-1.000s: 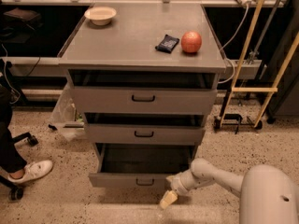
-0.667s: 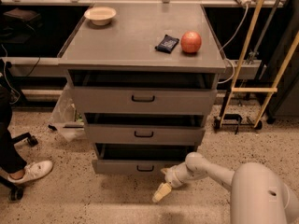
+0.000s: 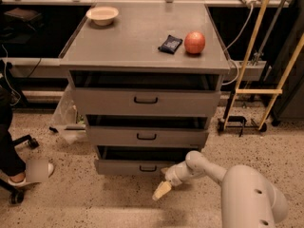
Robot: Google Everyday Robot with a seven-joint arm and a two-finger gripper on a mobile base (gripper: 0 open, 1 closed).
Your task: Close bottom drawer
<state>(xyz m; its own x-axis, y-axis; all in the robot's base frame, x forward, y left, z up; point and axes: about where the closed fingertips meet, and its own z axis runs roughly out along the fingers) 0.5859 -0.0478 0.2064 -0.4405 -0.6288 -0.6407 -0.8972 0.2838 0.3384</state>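
Note:
The bottom drawer point(image 3: 128, 166) is the lowest of three grey cabinet drawers, with a flat grey front and a small black bar handle point(image 3: 147, 168). It stands only slightly out from the cabinet, a thin dark gap above its front. My gripper point(image 3: 161, 190) has cream fingers and sits low, just right of the handle, in front of the drawer's right part. My white arm point(image 3: 209, 167) reaches in from the lower right.
The middle drawer point(image 3: 146, 136) and the top drawer point(image 3: 145, 100) sit above. On the cabinet top are a bowl point(image 3: 102, 15), a dark packet point(image 3: 170, 44) and a red apple point(image 3: 194, 42). A person's leg and shoe point(image 3: 28, 171) are at left, a yellow-framed cart point(image 3: 259, 89) at right.
The bottom drawer has slid inward from well open to nearly shut. My gripper and arm have moved left and toward the cabinet with it.

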